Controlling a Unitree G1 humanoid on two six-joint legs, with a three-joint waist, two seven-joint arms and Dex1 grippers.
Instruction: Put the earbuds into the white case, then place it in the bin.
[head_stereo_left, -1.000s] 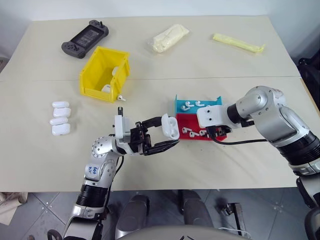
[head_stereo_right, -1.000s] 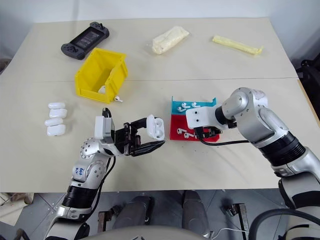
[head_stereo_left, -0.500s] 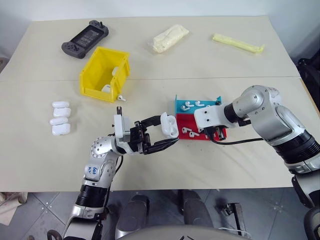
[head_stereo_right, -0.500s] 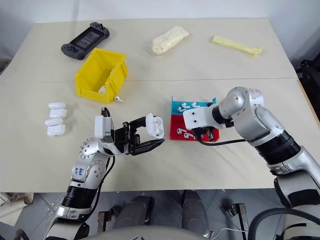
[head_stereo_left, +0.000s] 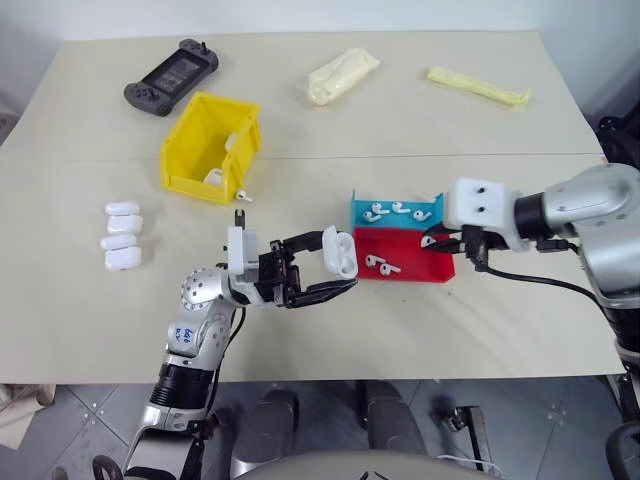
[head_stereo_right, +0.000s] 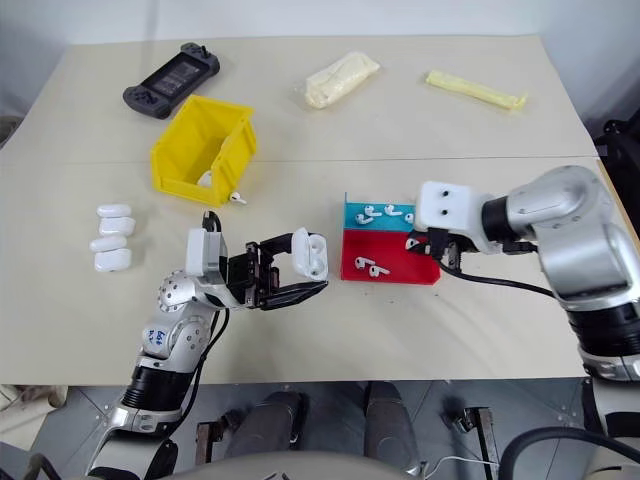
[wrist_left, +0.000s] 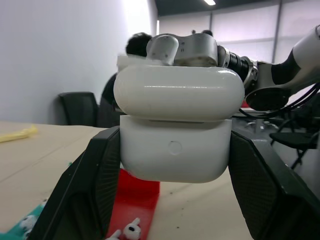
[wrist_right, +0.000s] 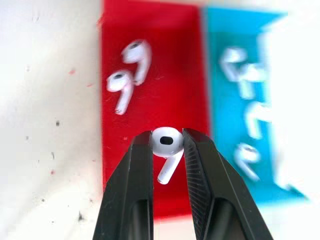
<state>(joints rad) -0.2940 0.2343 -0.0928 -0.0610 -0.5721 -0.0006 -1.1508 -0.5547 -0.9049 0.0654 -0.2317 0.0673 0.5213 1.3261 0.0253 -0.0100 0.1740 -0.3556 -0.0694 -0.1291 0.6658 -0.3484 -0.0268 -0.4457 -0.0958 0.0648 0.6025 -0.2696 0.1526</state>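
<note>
Right claw pinches one earbud above the red tray; left claw at centre frame clamps the lid-open white case. Loading and binning remain.

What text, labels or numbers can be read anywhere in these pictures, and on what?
Blue handwritten marks on the left arm's white sticker: too small to read.
White case, held in the left gripper: no lettering visible.
Yellow bin, red tray, blue tray, game controller: no readable text.
</note>
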